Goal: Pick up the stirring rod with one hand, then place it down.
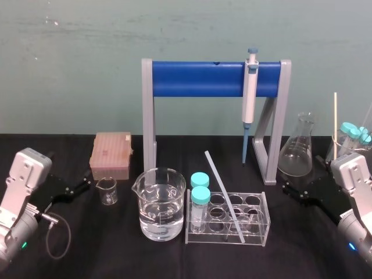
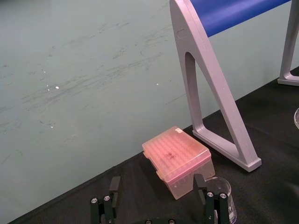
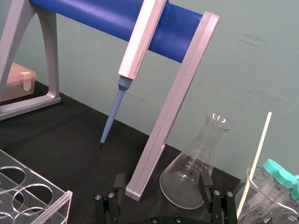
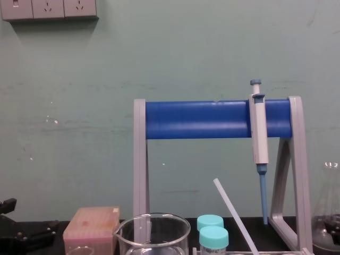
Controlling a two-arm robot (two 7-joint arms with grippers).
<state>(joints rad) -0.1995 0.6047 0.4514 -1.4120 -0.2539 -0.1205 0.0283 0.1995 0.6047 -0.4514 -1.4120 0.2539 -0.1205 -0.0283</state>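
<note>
The slim-fingered black left gripper (image 2: 156, 183) sits released, fingers apart, near a ribbed pink plastic tip box (image 1: 110, 154). The matching right gripper (image 3: 162, 181) is also released, near a clear glass conical flask (image 1: 297, 152). Between them, on the black desk (image 1: 116, 250), the thin translucent white stirring rod (image 1: 224, 195) leans tilted in a clear acrylic tube rack (image 1: 264, 232).

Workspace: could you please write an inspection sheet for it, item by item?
Surface: black table, no spills seen.
Job's things: stirring rod leans in tube rack, untouched.
Clutter: pipette on stand, pink tip box, water beaker, small beaker, flask, capped tubes.
Hands: left hand open, at table's left; right hand open, at table's right.
Cables: grey cable loop beside left arm.
Surroundings: teal wall, wall sockets.
</note>
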